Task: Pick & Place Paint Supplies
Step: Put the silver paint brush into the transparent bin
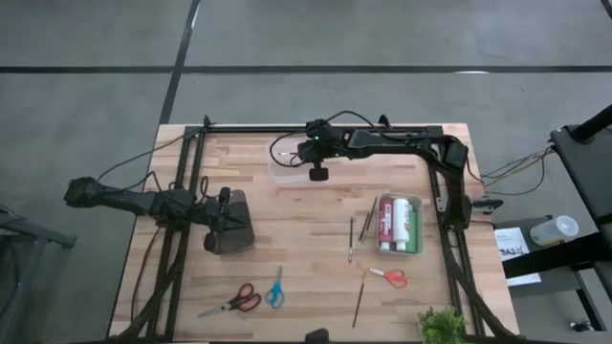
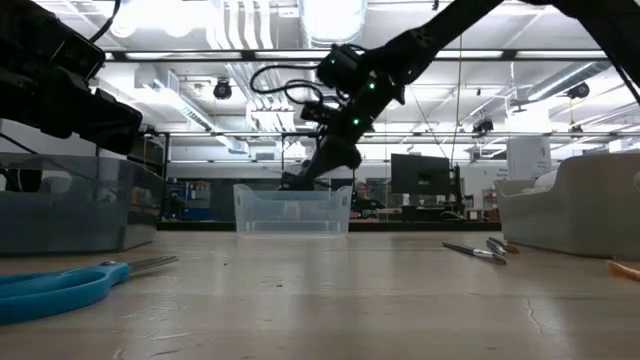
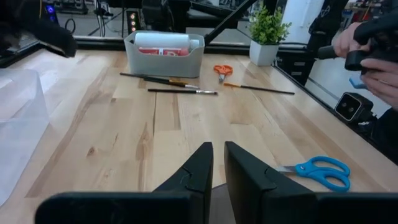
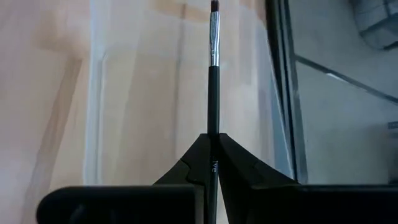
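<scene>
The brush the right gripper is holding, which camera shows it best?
The right wrist view: the brush runs straight out from the right gripper, over the clear bin. The high view shows only the brush's tip beside the gripper, and the low view only the gripper; the left wrist view misses it.

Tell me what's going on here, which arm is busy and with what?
The right gripper is shut on a thin black-handled paintbrush, holding it above the clear plastic bin at the table's far edge. The left gripper waits above the dark grey bin, holding nothing. Several more brushes, scissors and a grey tray of paint bottles lie on the right side.
</scene>
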You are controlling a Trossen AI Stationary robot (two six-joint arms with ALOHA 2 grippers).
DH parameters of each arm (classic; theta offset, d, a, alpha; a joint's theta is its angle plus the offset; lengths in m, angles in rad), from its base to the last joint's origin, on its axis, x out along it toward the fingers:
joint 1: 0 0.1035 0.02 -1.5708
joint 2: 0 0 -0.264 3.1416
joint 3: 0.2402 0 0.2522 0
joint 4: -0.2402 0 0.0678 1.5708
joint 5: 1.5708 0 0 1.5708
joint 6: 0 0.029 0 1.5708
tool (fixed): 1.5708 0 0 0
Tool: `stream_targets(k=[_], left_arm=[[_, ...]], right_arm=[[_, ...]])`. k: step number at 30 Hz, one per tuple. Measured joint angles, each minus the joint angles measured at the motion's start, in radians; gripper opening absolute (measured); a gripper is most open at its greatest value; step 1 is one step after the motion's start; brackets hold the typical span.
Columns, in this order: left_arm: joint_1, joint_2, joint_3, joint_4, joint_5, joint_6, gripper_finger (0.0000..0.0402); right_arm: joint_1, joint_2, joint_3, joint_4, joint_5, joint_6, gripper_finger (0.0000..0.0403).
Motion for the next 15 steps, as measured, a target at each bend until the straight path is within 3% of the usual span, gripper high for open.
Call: stream_targets(k=[15], left_arm=[[0.000, 0.013, 0.000, 0.002, 0.000, 0.000, 0.0051]], right_arm=[[-0.003, 0.034, -0.001, -0.013, -0.058, 0.095, 0.0015]])
